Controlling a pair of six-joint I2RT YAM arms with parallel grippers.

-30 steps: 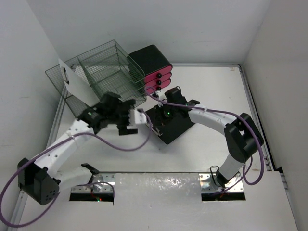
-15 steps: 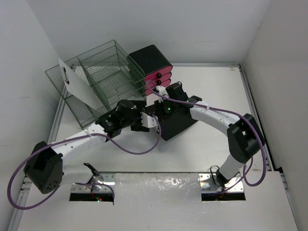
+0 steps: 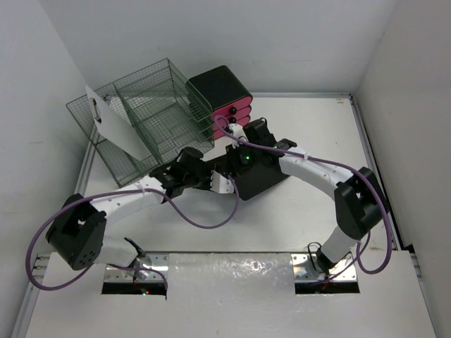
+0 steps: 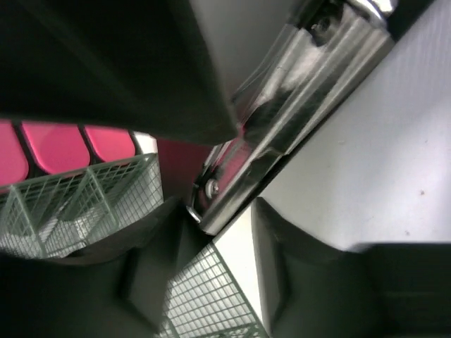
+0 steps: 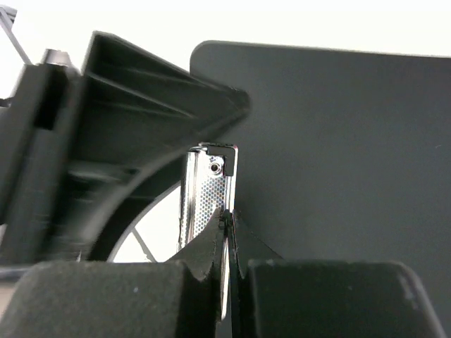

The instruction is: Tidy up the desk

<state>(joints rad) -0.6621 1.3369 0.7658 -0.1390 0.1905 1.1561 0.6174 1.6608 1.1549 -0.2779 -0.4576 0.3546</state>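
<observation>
- Counter (image 3: pixel 317 127) lies flat under both pincers. It is the white surface that carries everything, with the green wire rack (image 3: pixel 151 105) at its far left and the black box with pink drawers (image 3: pixel 224 95) at far centre.
- Your left pincer (image 4: pixel 220 239) hangs low over the middle of the counter, at the left edge of the black clipboard (image 3: pixel 264 179). Its jaws stand partly apart, and the end of the chrome clip (image 4: pixel 232 201) sits in the gap. Bare counter shows on its near side.
- Your right pincer (image 5: pixel 227 225) is over the same spot, tips pressed together at the foot of the clip. You cannot tell whether they pinch the metal.
- The arms and the clipboard cover the middle of the counter, and a white panel (image 3: pixel 232 271) hides its near edge.
- The left wrist view is blurred and largely blocked by a dark shape.
- The side rails run near to far and the far rail runs left to right. With the near end cut off, you cannot tell which way the long axis lies.
</observation>
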